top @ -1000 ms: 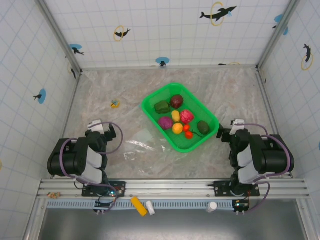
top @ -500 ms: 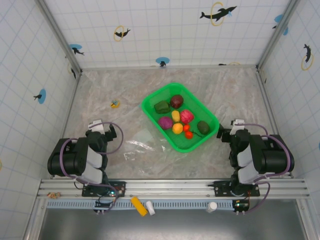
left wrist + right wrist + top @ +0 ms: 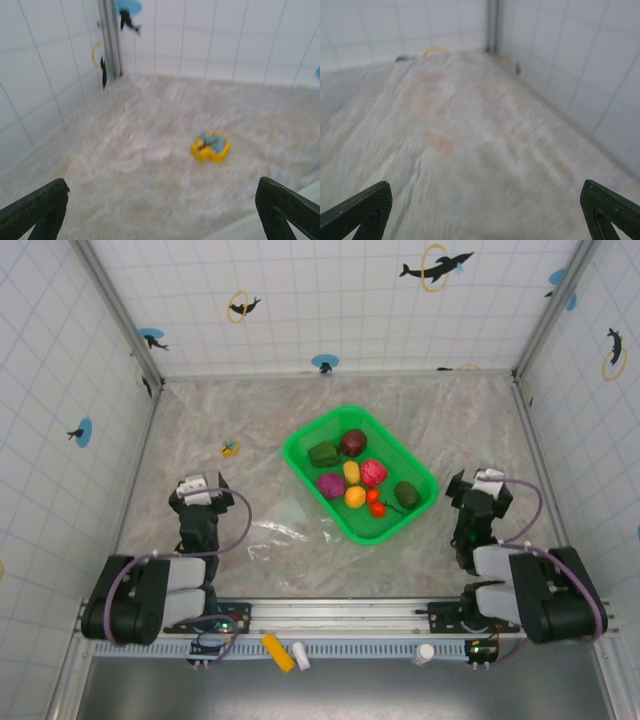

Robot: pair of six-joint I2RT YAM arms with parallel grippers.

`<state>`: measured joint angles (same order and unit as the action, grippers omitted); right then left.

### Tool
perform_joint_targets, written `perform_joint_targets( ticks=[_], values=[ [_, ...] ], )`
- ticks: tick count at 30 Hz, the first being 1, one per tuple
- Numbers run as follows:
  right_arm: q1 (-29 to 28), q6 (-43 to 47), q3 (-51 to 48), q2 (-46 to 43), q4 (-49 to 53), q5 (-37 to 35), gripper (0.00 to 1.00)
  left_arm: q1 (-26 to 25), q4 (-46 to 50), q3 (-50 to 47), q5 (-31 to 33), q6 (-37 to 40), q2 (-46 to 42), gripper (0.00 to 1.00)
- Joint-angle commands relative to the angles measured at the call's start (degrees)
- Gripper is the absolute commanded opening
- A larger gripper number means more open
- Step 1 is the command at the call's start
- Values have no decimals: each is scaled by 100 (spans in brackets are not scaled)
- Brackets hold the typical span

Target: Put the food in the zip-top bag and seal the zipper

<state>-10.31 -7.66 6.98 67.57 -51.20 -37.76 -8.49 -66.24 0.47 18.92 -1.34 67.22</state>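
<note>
The food lies in a bright green basket (image 3: pixel 421 502) at mid-table: a dark green piece (image 3: pixel 322 453), a maroon one (image 3: pixel 352 443), a pink one (image 3: pixel 373 473), a yellow one (image 3: pixel 351 472), a purple one (image 3: pixel 330 485), an orange one (image 3: pixel 355 497), small red ones (image 3: pixel 376 504) and another dark green piece (image 3: pixel 406 494). The clear zip-top bag (image 3: pixel 285 532) lies flat, near-left of the basket. Its zipper is too faint to make out. My left gripper (image 3: pixel 201 484) (image 3: pixel 162 210) hangs open over bare table, left of the bag. My right gripper (image 3: pixel 478 481) (image 3: pixel 485 212) is open and empty, right of the basket.
A tiny yellow-blue trinket (image 3: pixel 231 448) (image 3: pixel 210 146) sits on the marble table ahead of the left gripper. Tiled walls with corner posts (image 3: pixel 111 40) (image 3: pixel 493 25) close in the far, left and right sides. Small items (image 3: pixel 278 651) lie on the rail by the arm bases.
Both arms have raised their grippers a little. Both grippers moved a little farther from the bases, jaws still wide. Food, basket and bag have not moved.
</note>
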Motion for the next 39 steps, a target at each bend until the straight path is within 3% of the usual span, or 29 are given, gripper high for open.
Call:
perform_joint_targets(
  ticks=[1, 4, 7, 10, 12, 14, 16, 17, 19, 22, 23, 26, 34, 39],
  values=[
    [-99, -71, 465, -1072, 1154, -1247, 100, -131, 709, 438, -199, -40, -799, 98],
    [-171, -448, 731, -2110, 1614, -804, 100, -442, 2226, 1514, -772, -419, -1312, 98],
    [-492, -1221, 1255, -2563, 2357, 150, 100, -1334, 3866, 2702, -873, -264, -1491, 98],
    [-1399, -1431, 2744, -2059, 4498, 328, 100, -2702, 5083, 3664, 239, 91, -1276, 98],
    [-2080, -1253, 3856, -1541, 5892, 287, 100, -3051, 5914, 4315, 672, -302, -974, 98],
    [-2436, -1161, 4590, -1204, 6725, 626, 100, -3048, 7384, 5270, 434, -532, -455, 98],
    [-2376, -2130, 4718, -1211, 7130, 768, 100, -3015, 7737, 5648, 645, -581, -44, 98],
    [-2175, -2321, 4560, -1341, 7017, 1442, 100, -2937, 7629, 5739, 609, -666, 108, 98],
    [-1804, -2585, 4278, -1448, 6778, 2669, 100, -2536, 7332, 5874, -268, -840, 439, 98],
    [-1829, -3013, 4458, -1201, 7515, 3301, 100, -1659, 7856, 6825, -1896, -1629, 1537, 97],
    [-1892, -3198, 4350, -1248, 7637, 3304, 100, -1329, 7950, 7111, -2457, -1719, 1915, 97],
    [-1942, -3763, 3435, -1838, 7277, 3806, 100, -1112, 8006, 7718, -3369, -1707, 2879, 97],
    [-2036, -5316, 2252, -2725, 7891, 3454, 100, -1115, 8109, 9077, -4379, -1728, 4781, 95],
    [-2049, -5600, 1711, -2477, 7147, 4138, 98, -1218, 8004, 9143, -5015, -1827, 5036, 90]
  ],
)
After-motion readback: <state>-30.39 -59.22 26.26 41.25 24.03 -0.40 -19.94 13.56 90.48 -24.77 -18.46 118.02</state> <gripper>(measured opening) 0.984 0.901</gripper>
